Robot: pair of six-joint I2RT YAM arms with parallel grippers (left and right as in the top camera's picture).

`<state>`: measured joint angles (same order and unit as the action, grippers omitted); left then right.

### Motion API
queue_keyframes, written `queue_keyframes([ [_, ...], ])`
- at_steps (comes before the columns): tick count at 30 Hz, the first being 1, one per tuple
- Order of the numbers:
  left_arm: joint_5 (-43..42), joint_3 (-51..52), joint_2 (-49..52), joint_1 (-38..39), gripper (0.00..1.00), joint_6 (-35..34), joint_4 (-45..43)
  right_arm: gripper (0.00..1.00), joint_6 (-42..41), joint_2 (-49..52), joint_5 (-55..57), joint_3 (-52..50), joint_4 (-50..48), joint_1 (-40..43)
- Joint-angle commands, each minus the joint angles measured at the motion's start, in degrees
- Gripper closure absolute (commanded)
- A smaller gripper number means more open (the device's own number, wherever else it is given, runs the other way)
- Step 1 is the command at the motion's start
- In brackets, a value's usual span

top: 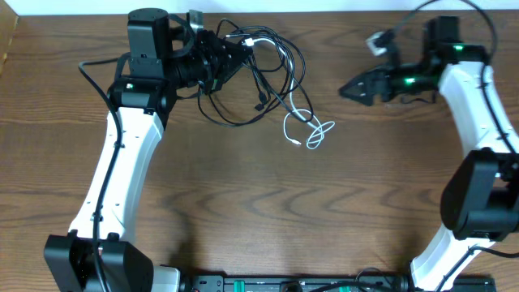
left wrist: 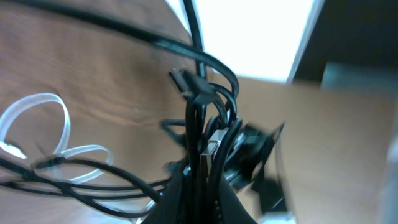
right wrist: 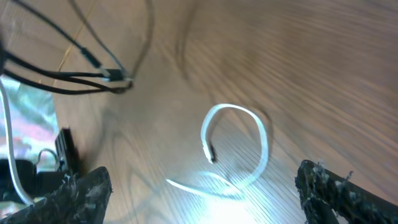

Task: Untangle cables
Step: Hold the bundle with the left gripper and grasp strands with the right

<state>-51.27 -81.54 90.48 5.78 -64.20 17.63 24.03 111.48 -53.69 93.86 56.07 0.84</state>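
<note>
My left gripper [top: 229, 58] is pinched on the black cable [top: 272, 77] bundle, top middle of the table [top: 243, 203]. My right gripper [top: 357, 88] is spread wide and empty, near the white cable [top: 312, 130] loops. I'd anchor with the left, pinch one white loop and draw it out slowly.

Bare brown wooden tabletop [top: 268, 211] lies open in the middle, between the two arms and nearer than the looped thin white cable [top: 312, 130]; the tangled thin black cable [top: 251, 49] clutters the far side beside the left gripper [top: 229, 57]
</note>
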Motion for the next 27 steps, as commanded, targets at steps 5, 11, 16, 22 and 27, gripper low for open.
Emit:
queue_keyframes([
  [5, 8.83, -0.35, -0.57, -0.24, 0.93, -31.06, 0.46, 0.09, 1.36, -1.22, -6.05, -0.22, -0.61, -4.59],
  [11, 12.59, -0.35, -0.57, -0.24, 0.93, -34.97, 5.86, 0.1, 3.23, -1.22, -17.84, -0.22, -4.07, -4.44],
  [16, 12.57, -0.33, -0.57, -0.24, 0.92, -37.75, 13.77, 0.09, 1.73, -1.22, -20.31, -0.22, -7.67, -5.4],
  [22, 11.61, -0.35, -0.57, -0.24, 0.92, -38.99, 13.81, 0.11, 1.73, -1.2, -10.25, -0.24, -7.67, -10.69],
  [27, 11.41, -0.33, -0.57, -0.24, 0.92, -38.99, 13.81, 0.23, 1.77, -1.09, -1.77, -0.24, -7.67, -13.77],
])
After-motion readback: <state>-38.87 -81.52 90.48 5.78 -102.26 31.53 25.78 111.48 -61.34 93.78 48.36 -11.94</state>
